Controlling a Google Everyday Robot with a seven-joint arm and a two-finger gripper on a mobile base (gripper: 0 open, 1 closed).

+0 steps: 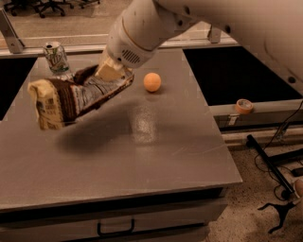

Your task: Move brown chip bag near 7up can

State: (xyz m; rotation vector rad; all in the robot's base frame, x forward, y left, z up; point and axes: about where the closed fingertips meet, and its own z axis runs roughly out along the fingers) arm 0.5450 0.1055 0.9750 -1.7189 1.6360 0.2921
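Your gripper (111, 72) sits in the upper left of the frame, at the end of the thick white arm (156, 23) that comes in from the upper right corner. Its cream fingers are pinched on the right end of the brown chip bag (71, 97).

The bag hangs clear of the table, tilted, with its held end high and its cream-yellow far end drooping toward the left edge of the frame. You can see its soft shadow on the surface just below it. The 7up can (56, 57) stands upright at the table's far left corner, just behind the bag. Whether the two touch you cannot tell from this angle.

The table (165, 156) is a flat grey slab with a dull sheen and a pale reflection near its middle. A small orange ball (152, 82) rests on it to the right of the gripper, apart from the bag. A drawer handle (116, 229) shows under the front edge.

Right of the table, a roll of tape (244, 105) lies on a low ledge, and black cables (277, 165) trail over the speckled floor (246, 212). A metal post (9, 33) leans at the upper left, with chair bases (47, 5) beyond it.
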